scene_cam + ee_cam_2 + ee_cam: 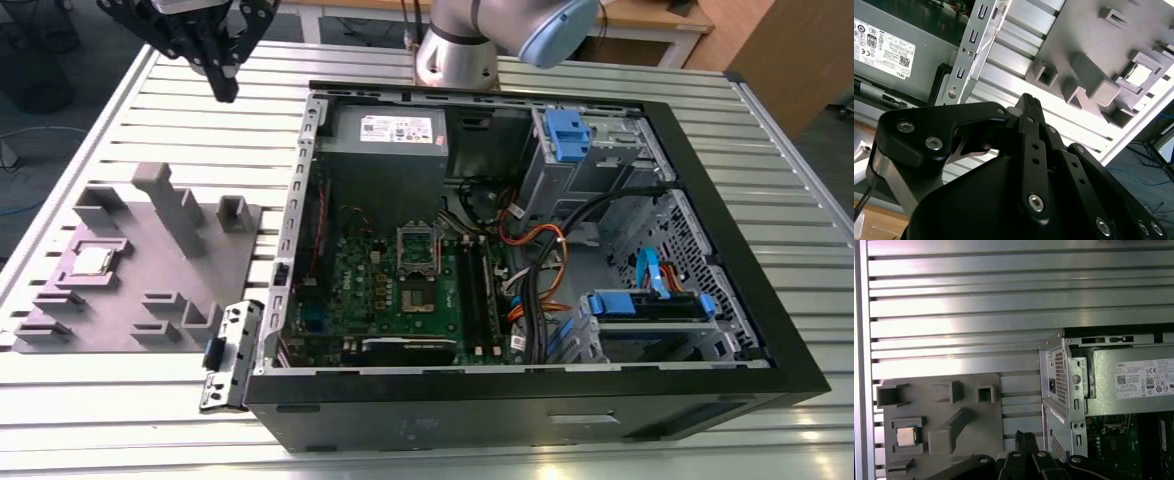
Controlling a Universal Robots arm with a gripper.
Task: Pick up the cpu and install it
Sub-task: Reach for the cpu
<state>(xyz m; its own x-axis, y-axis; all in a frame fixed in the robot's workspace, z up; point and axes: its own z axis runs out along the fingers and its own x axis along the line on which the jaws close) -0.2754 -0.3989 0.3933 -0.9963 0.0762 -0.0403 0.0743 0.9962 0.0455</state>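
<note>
The cpu (91, 262) is a small silver square lying flat in a pocket of the grey tray (200, 265), at the exterior view's left. It also shows in the first wrist view (905, 436) and the second wrist view (1140, 75). My gripper (224, 88) hangs high above the slatted table behind the tray, well away from the cpu. Its black fingers (1024, 439) are pressed together and shut on nothing. The dark socket (418, 250) with its silver frame sits on the green motherboard inside the open computer case (694, 170).
The open case lies on its side at the exterior view's right, with a grey power supply (387, 130), cables and blue drive brackets (567, 135) inside. A loose metal bracket (230, 355) rests by the case's front corner. Raised grey blocks (167, 200) stand on the tray.
</note>
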